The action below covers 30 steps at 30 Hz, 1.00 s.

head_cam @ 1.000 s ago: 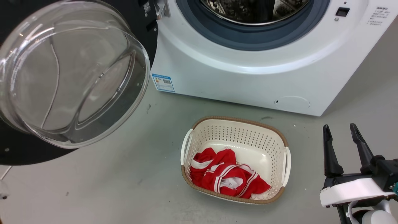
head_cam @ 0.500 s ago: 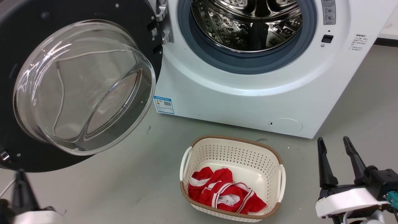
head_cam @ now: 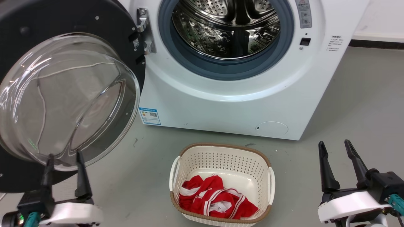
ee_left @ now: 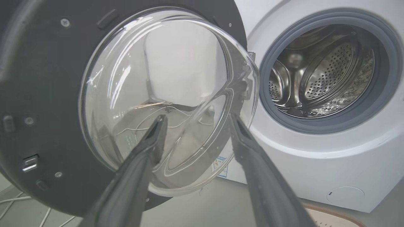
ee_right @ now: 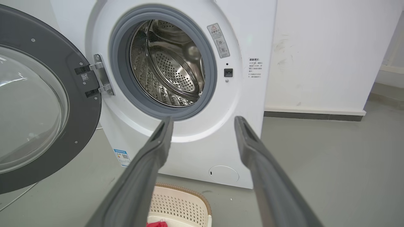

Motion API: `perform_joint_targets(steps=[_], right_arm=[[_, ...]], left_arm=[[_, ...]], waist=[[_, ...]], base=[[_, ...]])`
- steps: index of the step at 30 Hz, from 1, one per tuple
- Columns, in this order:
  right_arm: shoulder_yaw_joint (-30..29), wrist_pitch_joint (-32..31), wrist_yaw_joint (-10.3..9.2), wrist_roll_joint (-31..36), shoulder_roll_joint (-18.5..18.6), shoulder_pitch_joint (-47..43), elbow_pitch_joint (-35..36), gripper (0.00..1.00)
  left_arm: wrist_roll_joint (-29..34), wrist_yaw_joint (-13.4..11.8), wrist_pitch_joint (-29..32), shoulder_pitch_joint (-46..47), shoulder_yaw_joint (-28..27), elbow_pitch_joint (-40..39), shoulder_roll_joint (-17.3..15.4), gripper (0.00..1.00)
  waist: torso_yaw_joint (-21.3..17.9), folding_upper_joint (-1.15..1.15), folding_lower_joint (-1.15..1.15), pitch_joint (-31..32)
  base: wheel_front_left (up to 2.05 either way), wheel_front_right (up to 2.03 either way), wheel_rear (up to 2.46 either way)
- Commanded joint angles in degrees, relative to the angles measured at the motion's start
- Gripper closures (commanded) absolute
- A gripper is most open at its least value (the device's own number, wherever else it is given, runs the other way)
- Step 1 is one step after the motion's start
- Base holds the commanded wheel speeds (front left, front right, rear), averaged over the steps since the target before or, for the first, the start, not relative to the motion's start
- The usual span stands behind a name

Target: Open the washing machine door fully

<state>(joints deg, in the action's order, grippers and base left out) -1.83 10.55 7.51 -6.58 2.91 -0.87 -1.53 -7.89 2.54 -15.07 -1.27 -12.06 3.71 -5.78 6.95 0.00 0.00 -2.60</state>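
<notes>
Washing machine door (head_cam: 63,101) is swung wide open on the robot's left of the machine (head_cam: 221,107), hung from the metal hinge (head_cam: 143,28) at the left edge of the opening. The door is round, so it has no long axis. It stands upright with its inner face turned out toward the robot. The clear glass bowl bulges forward and a bit to the right in the head view, and the black rim runs all round it. The steel drum (head_cam: 227,28) with its grey seal is fully exposed. Left hand (head_cam: 64,157) is released, fingers spread, nothing between them. It sits low in front of the bowl's bottom edge, fingers pointing up at the glass; can't tell if they touch it. In the left wrist view the fingertips (ee_left: 159,126) overlap the bowl. Right hand (head_cam: 334,144) is also released and empty. It is over the grey floor (head_cam: 142,176), well apart from the door and to the right of the basket (head_cam: 221,150). The basket sits on the floor just in front of the machine, with red-and-white clothing (head_cam: 214,198) inside. A small round white flap (head_cam: 271,128) is low on the machine front, and a blue sticker (head_cam: 149,116) is at its lower left corner.
</notes>
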Motion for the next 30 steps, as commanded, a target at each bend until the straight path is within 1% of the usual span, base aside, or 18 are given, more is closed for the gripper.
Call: perform_joint_targets(steps=[1, 6, 12, 16, 22, 30], right_arm=[[0.1, -0.2, -0.04, 0.5, -0.1, 0.3, 0.4, 0.0], [0.0, -0.7, -0.04, 1.0, -0.1, 0.2, 0.9, 0.0], [-0.2, -1.2, -0.04, 1.8, -0.1, -0.2, 1.5, 0.0], [-0.6, -1.4, -0.04, 2.2, -0.1, -0.8, 1.9, 0.0], [-0.6, -1.6, -0.04, 2.4, -0.1, -1.8, 1.9, 0.0], [-0.3, -1.8, -0.04, 1.9, -0.1, -2.4, 2.0, 0.0]], left_arm=[[0.7, 0.3, -0.1, 0.9, 0.7, -0.4, 0.2, 0.0], [3.2, 0.8, -0.1, 3.3, 4.4, -0.8, 0.7, 0.0], [4.4, 1.3, -0.1, 5.6, 8.5, 0.4, 1.5, 0.0], [5.0, 0.9, -0.1, 5.4, 10.3, 1.1, 1.8, 0.0], [5.2, 0.1, -0.1, 3.5, 12.3, 1.7, 2.2, 0.0], [4.6, -0.5, -0.1, 2.7, 12.7, 0.8, 2.5, 0.0]], waist=[[-0.7, 0.0, 0.0, 0.3], [-2.4, 0.0, 0.0, 0.9], [-4.4, 0.0, 0.0, 1.3], [-5.5, 0.0, 0.0, 1.6], [-6.2, 0.0, 0.0, 2.3], [-6.1, 0.0, 0.0, 2.4]], base=[[0.0, 0.0, 0.0], [0.0, 0.0, 0.0], [0.0, 0.0, 0.0], [0.0, 0.0, 0.0], [0.0, 0.0, 0.0], [0.0, 0.0, 0.0]])
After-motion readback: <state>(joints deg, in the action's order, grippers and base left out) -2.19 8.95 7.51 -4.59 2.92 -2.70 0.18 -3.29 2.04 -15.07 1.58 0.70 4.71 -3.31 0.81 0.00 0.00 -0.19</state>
